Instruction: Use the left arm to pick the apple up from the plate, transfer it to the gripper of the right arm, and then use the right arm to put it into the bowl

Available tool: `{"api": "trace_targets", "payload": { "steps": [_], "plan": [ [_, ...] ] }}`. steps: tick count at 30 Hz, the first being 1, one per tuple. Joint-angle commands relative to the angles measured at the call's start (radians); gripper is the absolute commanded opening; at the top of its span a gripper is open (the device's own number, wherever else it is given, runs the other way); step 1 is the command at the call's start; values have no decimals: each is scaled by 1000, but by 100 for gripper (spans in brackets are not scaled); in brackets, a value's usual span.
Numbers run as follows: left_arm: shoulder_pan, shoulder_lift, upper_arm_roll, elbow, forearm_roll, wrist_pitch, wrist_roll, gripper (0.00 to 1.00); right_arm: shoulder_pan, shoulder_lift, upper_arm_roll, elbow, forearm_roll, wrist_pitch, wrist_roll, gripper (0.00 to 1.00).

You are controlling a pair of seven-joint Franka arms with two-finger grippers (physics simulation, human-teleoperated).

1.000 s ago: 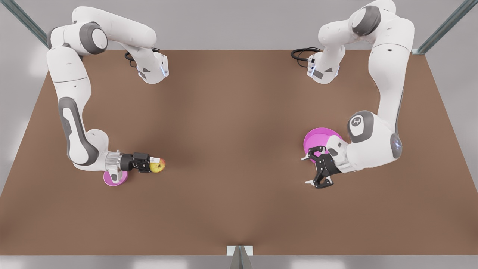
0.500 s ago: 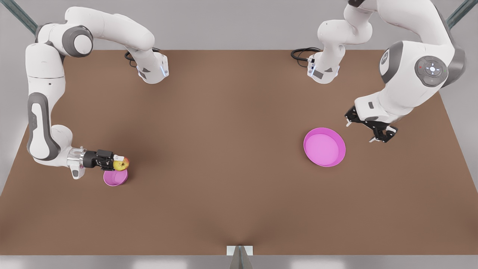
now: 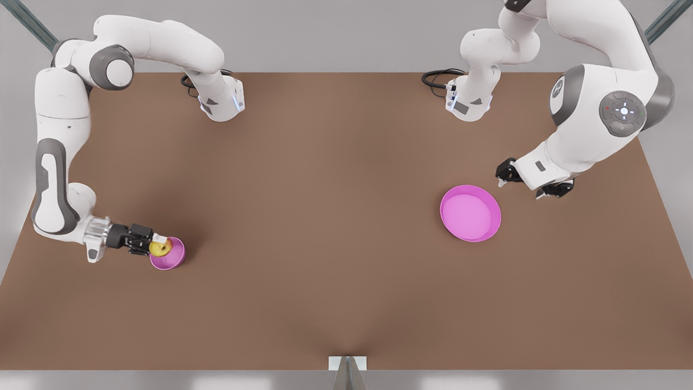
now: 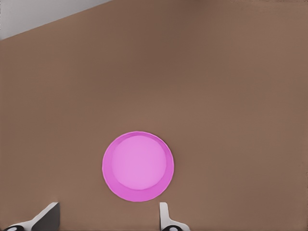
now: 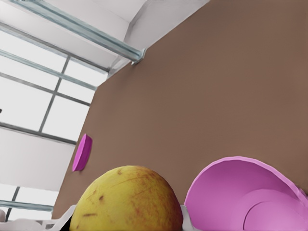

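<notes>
the right gripper (image 3: 157, 244) sits near the table's (image 3: 335, 227) edge on the front view's left, toward the near corner, with its white fingertips (image 3: 160, 237) clenched around the apple (image 3: 159, 248). the apple is held over the rim of the bowl (image 3: 172, 260), on the side of the bowl nearest that table edge; whether it touches the rim cannot be told. in the right wrist view the apple (image 5: 126, 199) bulks between the fingertips, with the bowl (image 5: 240, 192) just beside it, its open mouth tipped toward the camera, and the plate (image 5: 82, 153) seen edge-on far across the brown surface. the bowl stands a little in from the edge on the front view's left, with bare table between it and the near edge.

the left gripper (image 3: 533, 181) hangs under its wrist near the edge on the front view's right, just beyond the plate (image 3: 490, 208) on that side and apart from it. in the left wrist view its two fingertips (image 4: 163, 214) stand spread wide with nothing between them, and the plate (image 4: 137, 166) lies flat between and beyond them, bare inside.

the whole middle of the table, from the far edge by the two arm bases to the near edge, lies open between bowl and plate.
</notes>
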Motion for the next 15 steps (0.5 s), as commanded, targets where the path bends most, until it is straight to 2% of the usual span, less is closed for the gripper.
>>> {"api": "trace_targets", "payload": {
  "steps": [1, 10, 14, 15],
  "plan": [
    [-1, -1, -1, 0, -2, -6, -270, 100, 0, 5, -1, 2, -5, 43, -43, 73],
    [1, -1, -1, 0, -4, -8, -270, 100, 9, 9, -16, 14, -60, 135, 23, 74],
    [2, -1, -1, 0, -5, -8, -270, 100, 10, 4, -16, 14, -92, 134, 75, 100],
    [2, -1, -1, 0, -5, -8, -270, 100, 10, 2, -15, 14, -105, 134, 77, 100]
  ]
}}
